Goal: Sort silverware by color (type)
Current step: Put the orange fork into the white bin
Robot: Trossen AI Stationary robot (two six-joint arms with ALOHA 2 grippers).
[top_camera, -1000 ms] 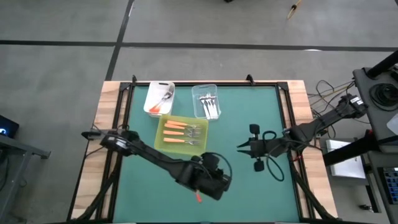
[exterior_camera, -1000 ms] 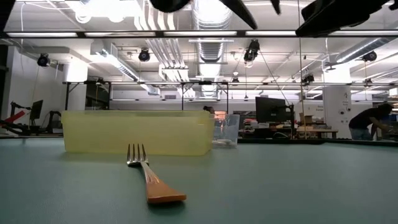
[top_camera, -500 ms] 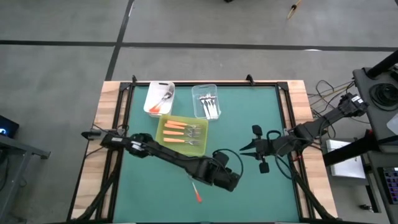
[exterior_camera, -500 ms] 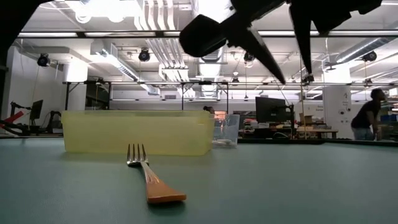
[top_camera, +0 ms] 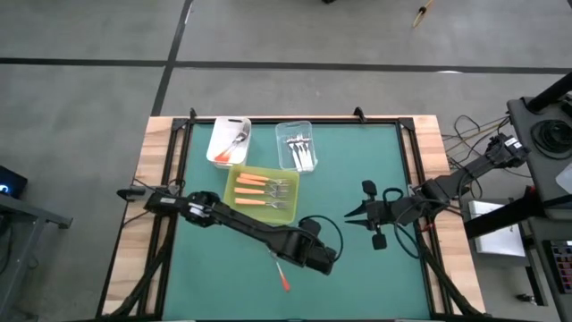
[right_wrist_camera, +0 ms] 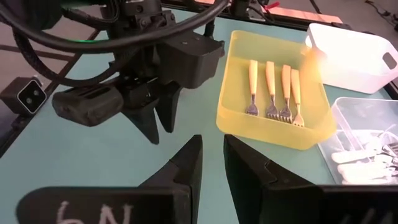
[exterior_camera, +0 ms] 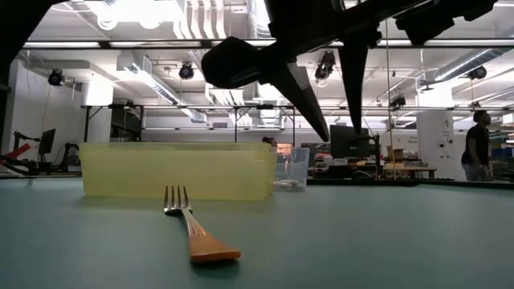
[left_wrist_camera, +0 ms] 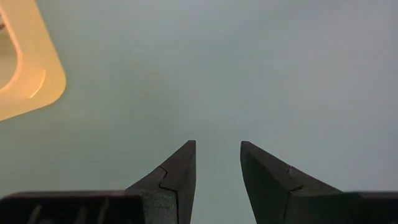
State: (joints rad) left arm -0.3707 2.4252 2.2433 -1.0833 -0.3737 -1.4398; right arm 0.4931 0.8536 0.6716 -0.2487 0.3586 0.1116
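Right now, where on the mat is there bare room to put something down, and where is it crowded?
Free: the mat between the clear tub and the right gripper, and the near-left corner beside the left arm. Crowded: the far-left cluster of white tub, clear tub and yellow tray, and the near middle, where the left gripper hangs by the loose orange-handled fork.

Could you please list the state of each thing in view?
Left gripper: open, empty, above the table.
Right gripper: slightly open, empty, waiting.
Loose orange-handled fork: lying flat on the table.
Yellow tray: holds four orange-handled forks.
Clear tub: holds silver utensils.
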